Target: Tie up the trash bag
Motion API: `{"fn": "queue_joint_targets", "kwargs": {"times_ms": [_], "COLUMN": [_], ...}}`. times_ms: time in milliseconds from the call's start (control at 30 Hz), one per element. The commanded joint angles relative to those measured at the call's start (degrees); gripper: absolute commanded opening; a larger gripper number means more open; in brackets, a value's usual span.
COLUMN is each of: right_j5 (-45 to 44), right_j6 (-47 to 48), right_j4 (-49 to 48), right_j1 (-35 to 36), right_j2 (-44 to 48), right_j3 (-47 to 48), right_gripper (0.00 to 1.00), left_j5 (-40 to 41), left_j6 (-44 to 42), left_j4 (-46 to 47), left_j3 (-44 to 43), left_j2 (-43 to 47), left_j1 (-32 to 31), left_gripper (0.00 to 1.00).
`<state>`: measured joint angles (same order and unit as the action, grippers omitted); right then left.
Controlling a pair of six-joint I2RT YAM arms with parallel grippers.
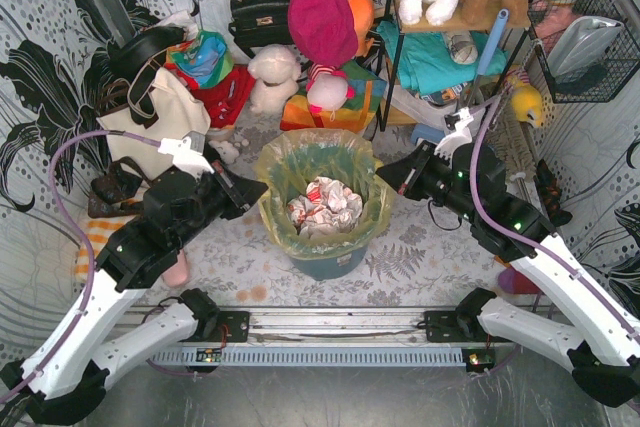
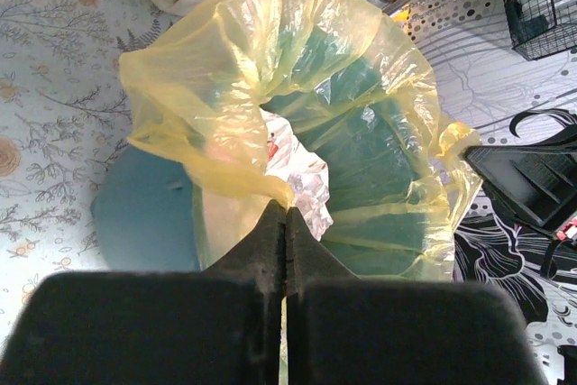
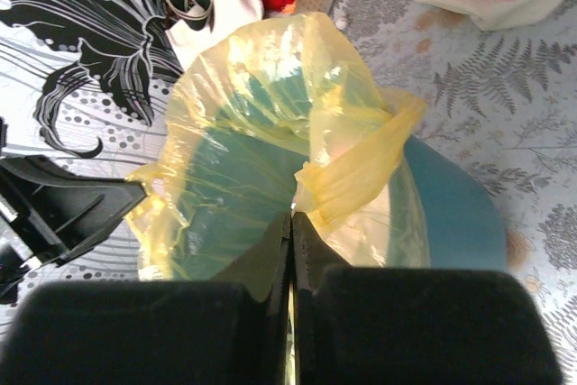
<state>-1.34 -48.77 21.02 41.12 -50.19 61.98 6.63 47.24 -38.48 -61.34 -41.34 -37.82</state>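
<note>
Over the tabletop [image 1: 420,247], from the overhead camera: finding the trash bag [image 1: 283,162] lining the teal bin [image 1: 325,262] at the middle, gaping open and cradling crumpled white paper [image 1: 325,205]. Meeting the bag's rim from either side with the left gripper [image 1: 258,190] and the right gripper [image 1: 383,178], touching the plastic at opposite edges. Noting a cream tote bag [image 1: 150,117] and stuffed toys [image 1: 273,77] at the far side, apart from the bin.

Down the left wrist camera: pressing the jaws fully together, with a fold of the yellow rim running straight into their tip, seemingly pinching that film. Looking across the open mouth to the other arm's black jaws at the far rim.

Down the right wrist camera: likewise clamping the jaws tight on a bunched flap of rim, holding it a little inward of the bin's wall.

Judging the step in hand: gathering the two sides of the mouth, with nothing yet crossed or knotted. Calling next for lifting both pinched flaps clear of the bin's lip, bringing them together above the paper and crossing one over the other. Needing care meanwhile to keep the thin film from slipping out or tearing.
</note>
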Motion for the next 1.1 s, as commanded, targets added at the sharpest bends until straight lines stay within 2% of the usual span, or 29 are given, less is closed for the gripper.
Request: {"fn": "queue_joint_targets", "kwargs": {"times_ms": [0,433,600,900,1067], "right_j5": [2.9,7.5,9.2,9.7,9.2], "right_j6": [2.2,3.7,3.6,2.4,2.0], "right_j4": [-5.3,-8.2,-6.6,-2.3,-1.4], "right_j1": [-0.2,-0.2,-0.2,-0.2,-0.2], "right_j2": [-1.1,-5.4,-6.1,-0.2,2.0], "right_j3": [3.1,6.1,4.0,-4.2,-5.2], "right_gripper": [0.0,0.0,0.0,0.0,0.0], "left_j5": [-2.4,-7.4,-7.8,-9.7,-13.7], "left_j6": [-3.0,-3.6,-3.4,-3.4,-3.7], "left_j4": [7.2,13.9,9.2,1.0,0.9], "left_j3": [-3.4,-5.0,-2.6,5.7,6.7], "left_j2": [-3.3,-7.9,-6.3,4.4,6.1], "left_j1": [0.4,0.4,0.4,0.4,0.3], "left_gripper": [0.0,0.0,0.0,0.0,0.0]}}
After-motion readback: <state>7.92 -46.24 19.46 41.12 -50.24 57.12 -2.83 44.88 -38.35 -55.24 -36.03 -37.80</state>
